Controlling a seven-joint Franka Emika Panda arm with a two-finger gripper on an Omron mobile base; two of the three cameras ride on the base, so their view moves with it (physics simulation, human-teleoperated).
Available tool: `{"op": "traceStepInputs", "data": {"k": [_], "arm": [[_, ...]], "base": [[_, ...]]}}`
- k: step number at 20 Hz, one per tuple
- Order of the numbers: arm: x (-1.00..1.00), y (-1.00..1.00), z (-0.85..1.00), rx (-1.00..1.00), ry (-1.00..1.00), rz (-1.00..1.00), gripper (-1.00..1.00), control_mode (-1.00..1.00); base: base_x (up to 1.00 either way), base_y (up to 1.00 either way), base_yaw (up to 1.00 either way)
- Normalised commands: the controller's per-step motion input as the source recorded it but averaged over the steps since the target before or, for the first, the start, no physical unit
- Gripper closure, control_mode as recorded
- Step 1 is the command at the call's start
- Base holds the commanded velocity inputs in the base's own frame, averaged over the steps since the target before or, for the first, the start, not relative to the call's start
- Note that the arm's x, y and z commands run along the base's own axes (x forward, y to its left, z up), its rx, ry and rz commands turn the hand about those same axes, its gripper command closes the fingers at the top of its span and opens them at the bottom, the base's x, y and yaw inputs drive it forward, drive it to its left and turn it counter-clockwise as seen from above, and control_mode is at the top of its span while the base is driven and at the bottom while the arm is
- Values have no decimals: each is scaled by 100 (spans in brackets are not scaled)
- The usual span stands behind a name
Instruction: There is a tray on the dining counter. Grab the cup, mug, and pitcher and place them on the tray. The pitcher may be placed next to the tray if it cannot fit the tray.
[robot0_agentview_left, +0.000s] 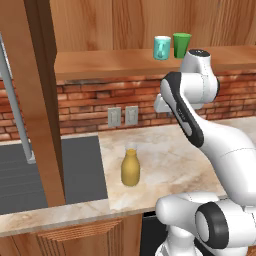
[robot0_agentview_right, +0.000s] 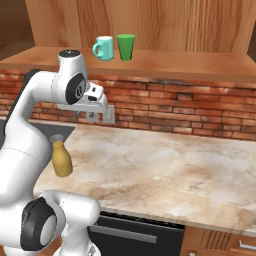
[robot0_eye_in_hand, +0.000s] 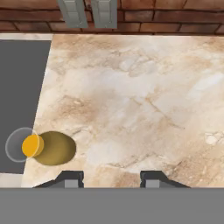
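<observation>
- Sink (robot0_agentview_left: 30, 180), dark and sunk into the counter at far left, with a grey faucet pipe (robot0_agentview_left: 15, 107) rising beside a wooden post (robot0_agentview_left: 47, 100).
- Pitcher (robot0_agentview_left: 130, 168) next, upright on the marble counter (robot0_agentview_left: 170, 155) near the sink's edge; seen from my hand, the pitcher (robot0_eye_in_hand: 48, 148) lies low and left of my fingertips, its open neck facing the camera.
- Two grey wall outlets (robot0_agentview_left: 122, 116) sit in the brick behind it.
- Mug (robot0_agentview_left: 161, 48) and cup (robot0_agentview_left: 181, 45) stand close side by side on the wooden shelf (robot0_agentview_left: 110, 62) above the brick, the mug to the left, both upright and well apart from the pitcher.
- My gripper (robot0_eye_in_hand: 111, 178) hangs above bare marble, right of the pitcher, jaws parted with nothing between them; I judge I am poised high to line up on the pitcher, not yet over it.
- Nothing here has been lifted, by my reading, so the job is at its start.
- No brand, label or writing is readable on any item.
</observation>
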Motion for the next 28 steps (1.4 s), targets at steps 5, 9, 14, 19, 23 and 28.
{"op": "traceStepInputs", "data": {"k": [5, 9, 14, 19, 23, 28], "arm": [[-5, -4, 9, 0, 0, 0, -100, -100], [-17, -13, 30, 0, 0, -5, -100, -100], [-26, -15, 42, 1, 0, -7, -100, -100], [-31, -13, 50, 1, 0, -12, -100, -100], [-24, -15, 51, 5, 0, -18, -100, -100], [-22, -21, 41, 16, -3, -22, -100, -100]], "base": [[0, 0, 0], [0, 0, 0], [0, 0, 0], [0, 0, 0], [0, 0, 0], [0, 0, 0]]}}
